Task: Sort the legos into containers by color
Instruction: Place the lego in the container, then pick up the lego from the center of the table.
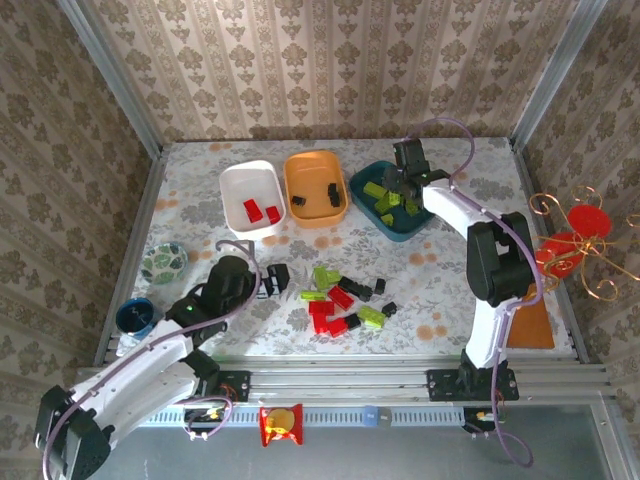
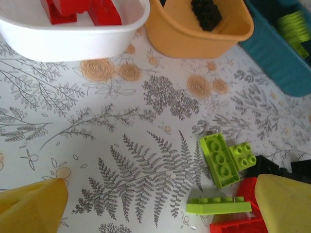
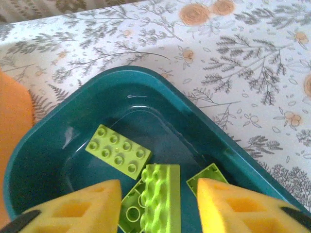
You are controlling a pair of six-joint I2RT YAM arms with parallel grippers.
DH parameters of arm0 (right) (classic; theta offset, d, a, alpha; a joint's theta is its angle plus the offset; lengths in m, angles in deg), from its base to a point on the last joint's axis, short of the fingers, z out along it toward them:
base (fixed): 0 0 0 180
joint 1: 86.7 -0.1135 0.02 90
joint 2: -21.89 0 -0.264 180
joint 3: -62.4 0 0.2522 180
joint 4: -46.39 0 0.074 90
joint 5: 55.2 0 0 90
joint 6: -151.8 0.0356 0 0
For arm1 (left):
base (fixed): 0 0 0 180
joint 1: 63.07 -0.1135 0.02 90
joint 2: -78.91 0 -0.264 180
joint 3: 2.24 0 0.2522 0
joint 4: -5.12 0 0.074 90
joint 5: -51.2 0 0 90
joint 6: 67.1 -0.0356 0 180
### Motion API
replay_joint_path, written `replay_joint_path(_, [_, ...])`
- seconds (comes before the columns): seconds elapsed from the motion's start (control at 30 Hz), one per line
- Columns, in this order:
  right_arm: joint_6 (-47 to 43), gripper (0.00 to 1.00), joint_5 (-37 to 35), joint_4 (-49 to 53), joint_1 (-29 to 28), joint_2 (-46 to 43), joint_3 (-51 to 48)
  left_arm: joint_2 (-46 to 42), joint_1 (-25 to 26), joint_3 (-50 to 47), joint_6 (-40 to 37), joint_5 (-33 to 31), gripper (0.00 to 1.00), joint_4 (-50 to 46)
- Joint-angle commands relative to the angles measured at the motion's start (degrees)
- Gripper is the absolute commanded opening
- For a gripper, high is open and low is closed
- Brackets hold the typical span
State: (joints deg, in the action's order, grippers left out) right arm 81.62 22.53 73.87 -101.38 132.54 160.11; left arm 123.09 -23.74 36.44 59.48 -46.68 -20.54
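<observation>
A patterned bowl [image 1: 164, 262] and blue mug [image 1: 135, 317] sit at the counter's [image 1: 200, 222] left edge; left gripper [image 1: 277, 280] and right gripper [image 1: 399, 188] both hang open

- Leaving bare table [image 1: 310, 248] open just in front of the orange tray [image 1: 315, 172].
- Crowding farther in front of it with loose bricks [image 1: 345, 300] and the left gripper [image 1: 283, 280].
- Walling its left with the white tray [image 1: 245, 185], its right with the teal tray [image 1: 395, 229] and right gripper [image 1: 403, 188].

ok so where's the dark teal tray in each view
top external: dark teal tray at back right
left wrist: its wall in the top right corner
right wrist: its rim across the lower left, lime green legos inside
shared landmark: orange tray just left of it
</observation>
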Motion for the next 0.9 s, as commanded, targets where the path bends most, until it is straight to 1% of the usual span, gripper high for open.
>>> replay_joint_path(0.0, [-0.1,0.64,-2.4,3.9,-0.2,-0.2,1.1,2.1,-0.4,2.2,-2.4,3.4,1.0,1.2])
replay_joint_path(0.03, [0.1,0.67,-2.2,3.6,-0.3,-1.0,0.4,2.9,-0.4,2.4,-2.7,4.0,1.0,1.5])
replay_joint_path(0.1, [0.6,0.69,-1.7,3.3,-0.4,-3.1,-0.8,4.6,-0.5,3.0,-4.0,5.5,1.0,2.1])
replay_joint_path(0.2, [1.1,0.7,-0.3,2.5,-1.9,-7.4,-4.6,8.4,-0.6,4.9,-6.3,8.4,0.96,2.3])
replay_joint_path(0.27, [1.3,0.7,-0.3,1.9,-3.2,-10.1,-7.5,11.6,-0.5,6.5,-7.6,11.5,0.93,2.5])
replay_joint_path(0.37, [1.6,0.71,-0.4,0.9,-5.4,-13.5,-12.6,17.3,0.7,8.7,-9.8,14.3,0.9,2.5])
replay_joint_path(0.47, [2.4,0.71,0.0,0.2,-6.9,-16.4,-17.4,22.5,2.9,11.3,-12.3,14.5,0.86,2.0])
replay_joint_path(0.53, [3.3,0.71,0.6,-0.3,-7.4,-18.3,-20.3,25.6,4.9,13.1,-14.1,14.2,0.86,1.2])
replay_joint_path(0.6, [4.8,0.71,1.7,-1.1,-7.7,-20.3,-23.3,28.7,7.4,15.3,-16.2,12.6,0.87,-0.5])
replay_joint_path(0.67, [5.8,0.71,2.1,-2.0,-8.0,-21.9,-25.9,31.3,8.9,16.9,-17.5,10.7,0.87,-2.1])
replay_joint_path(0.87, [6.5,0.71,1.8,-2.5,-8.4,-24.6,-29.7,36.1,10.9,19.1,-19.2,8.6,0.81,-2.5])
